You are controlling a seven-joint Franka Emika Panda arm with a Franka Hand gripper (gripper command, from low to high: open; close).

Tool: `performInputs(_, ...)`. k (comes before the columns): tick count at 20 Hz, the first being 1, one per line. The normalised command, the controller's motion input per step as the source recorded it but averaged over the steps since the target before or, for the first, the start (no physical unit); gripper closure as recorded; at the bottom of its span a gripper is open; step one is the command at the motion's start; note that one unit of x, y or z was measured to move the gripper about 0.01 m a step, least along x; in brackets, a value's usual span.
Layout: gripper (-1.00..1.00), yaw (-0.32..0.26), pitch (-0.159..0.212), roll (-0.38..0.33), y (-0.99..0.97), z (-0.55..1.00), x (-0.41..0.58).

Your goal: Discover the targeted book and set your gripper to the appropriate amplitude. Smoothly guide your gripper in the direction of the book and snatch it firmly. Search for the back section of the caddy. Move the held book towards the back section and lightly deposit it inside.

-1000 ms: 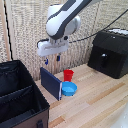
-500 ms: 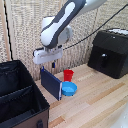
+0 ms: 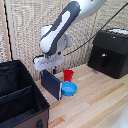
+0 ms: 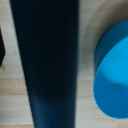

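A: Starting at the exterior view's left, what sits there?

B: The caddy [image 3: 20, 95], black fabric with soft walls, well to the left of the hand [image 3: 48, 69] and lower than it. An inner divider splits it; the back section [image 3: 14, 76] is the compartment farther from the camera.

A: And the hand itself?

B: It is a white block at the end of the white arm, pointing down over the light wooden worktop [image 3: 95, 102]. The book [image 3: 50, 84] stands upright directly under it, dark navy, its top edge right at the hand.

A: Does the hand have hold of the book?

B: No. The fingers stand well apart on either side of it in the exterior view, and the wrist view shows the book [image 4: 47, 62] as a dark band filling the middle and the blue bowl at the right, with a sliver of dark finger [image 4: 2, 47] at one edge. The hand stands fully open.

A: What lies to the right of the hand?

B: A round blue bowl [image 3: 69, 89] just beside the book's lower corner, a red cup [image 3: 68, 75] behind the bowl, and well apart a hard black box [image 3: 110, 52].
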Motion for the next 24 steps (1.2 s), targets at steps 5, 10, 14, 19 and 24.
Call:
performInputs(5, 1.00, -0.025, -0.005, -0.010, 0.10, -0.04, 0.001)
performInputs(10, 1.00, -0.009, 0.000, 0.000, 0.00, 0.00, -0.005)
performInputs(14, 1.00, -0.039, -0.027, 0.000, 0.00, 0.18, 0.003)
performInputs(19, 1.00, -0.144, -0.002, -0.001, -0.06, 0.93, 0.061)
performInputs(24, 1.00, -0.239, 0.005, -0.058, -0.01, 1.00, 0.220)
